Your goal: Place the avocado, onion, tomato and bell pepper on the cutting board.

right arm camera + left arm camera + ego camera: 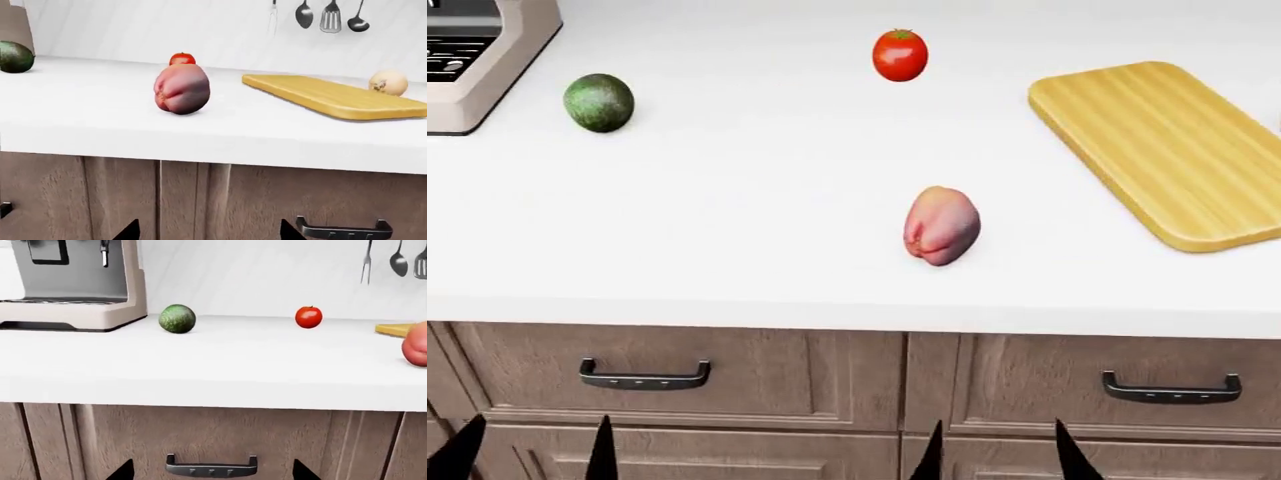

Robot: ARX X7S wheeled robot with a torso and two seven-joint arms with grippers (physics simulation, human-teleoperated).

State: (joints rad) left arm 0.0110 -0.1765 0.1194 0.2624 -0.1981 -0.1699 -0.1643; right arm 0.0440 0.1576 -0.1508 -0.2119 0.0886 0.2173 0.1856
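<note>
both sets of fingers — left gripper (pixel 531 450), right gripper (pixel 998 448) — hang spread and empty below the tabletop's front edge. bell pepper (pixel 941 225) lies nearest that edge; cutting board (pixel 1174 150) bare toward the right; avocado (pixel 599 102), tomato (pixel 900 54) farther back, onion (pixel 387 82) beyond the board — nothing placed yet.

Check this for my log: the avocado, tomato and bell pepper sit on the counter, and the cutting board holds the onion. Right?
Not quite: the cutting board is bare. The right wrist view shows the onion on the counter behind it. The avocado, tomato and bell pepper do sit on the counter.
</note>
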